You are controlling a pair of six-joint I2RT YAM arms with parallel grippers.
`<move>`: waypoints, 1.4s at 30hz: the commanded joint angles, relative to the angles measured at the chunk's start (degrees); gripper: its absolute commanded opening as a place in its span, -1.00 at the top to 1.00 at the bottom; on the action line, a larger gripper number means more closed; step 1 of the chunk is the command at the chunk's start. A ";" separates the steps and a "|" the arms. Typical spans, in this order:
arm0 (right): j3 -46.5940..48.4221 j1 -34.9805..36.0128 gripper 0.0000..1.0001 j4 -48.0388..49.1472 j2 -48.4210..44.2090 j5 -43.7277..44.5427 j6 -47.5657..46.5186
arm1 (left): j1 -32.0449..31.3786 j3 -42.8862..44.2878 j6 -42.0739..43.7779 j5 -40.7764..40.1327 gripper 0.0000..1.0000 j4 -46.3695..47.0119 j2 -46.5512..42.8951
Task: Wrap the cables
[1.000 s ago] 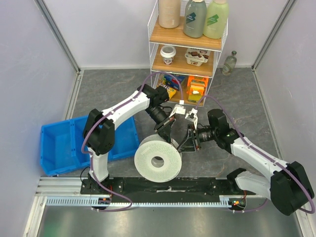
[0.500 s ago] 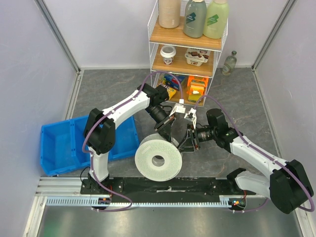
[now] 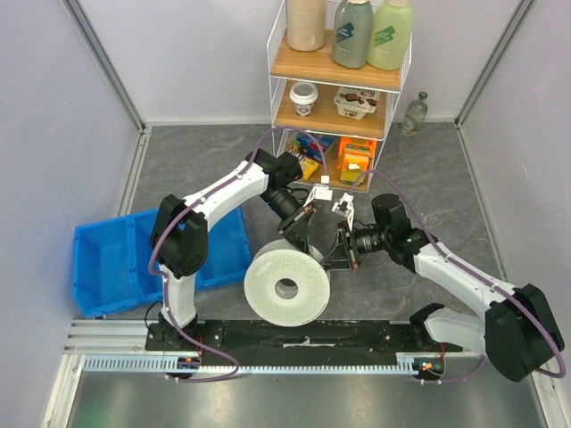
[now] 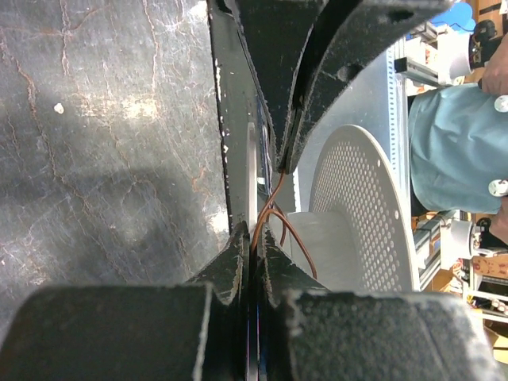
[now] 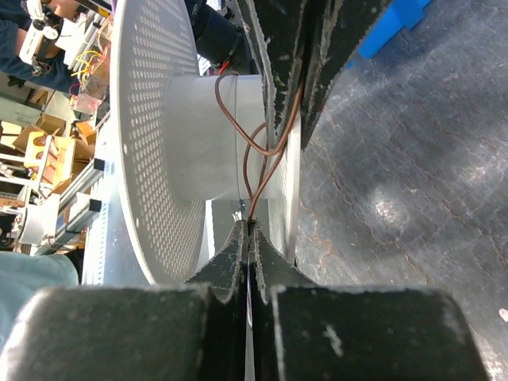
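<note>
In the last second I've nudged both wrists slightly farther from my bases, left gripper [image 4: 252,242] and right gripper [image 5: 248,230] each pinched shut on the thin cable [image 4: 270,200] (brown up close) looped loosely round the white spool [image 5: 151,119] hub, so wrapping looks barely begun.

The left gripper [image 3: 302,241] and the right gripper [image 3: 339,257] are pointing toward each other just behind a white perforated spool [image 3: 285,287], which is held above the grey table [image 3: 205,152]. A blue bin [image 3: 111,267] is sitting at the left, and a wire shelf rack [image 3: 335,71] is holding bottles at the back.
</note>
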 commanded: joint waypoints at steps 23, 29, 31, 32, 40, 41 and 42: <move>11.50 -8.32 1.00 -12.86 -3.95 9.18 -14.09 | 15.08 6.24 -26.18 17.08 0.97 4.56 -4.31; 10.10 -8.23 1.00 5.24 -5.26 13.76 -3.99 | 17.09 -1.48 -60.09 16.82 0.97 34.23 -10.45; 9.49 -8.14 1.00 8.59 -6.32 14.81 -1.61 | 18.85 -9.89 -78.87 15.42 0.97 58.61 -15.55; 9.49 -8.14 1.00 9.22 -6.76 15.51 -0.90 | 19.81 -14.72 -89.93 14.11 0.97 71.87 -18.00; 10.72 -8.05 1.00 8.08 -10.01 20.35 -0.38 | 21.23 -28.56 -107.34 5.05 0.97 88.79 -22.42; 10.72 -7.97 1.00 8.17 -9.84 20.79 0.07 | 21.32 -29.96 -109.44 3.74 0.97 90.54 -22.34; 10.45 -7.97 1.00 8.26 -9.58 20.97 1.03 | 21.23 -31.37 -111.64 2.51 0.97 94.12 -22.51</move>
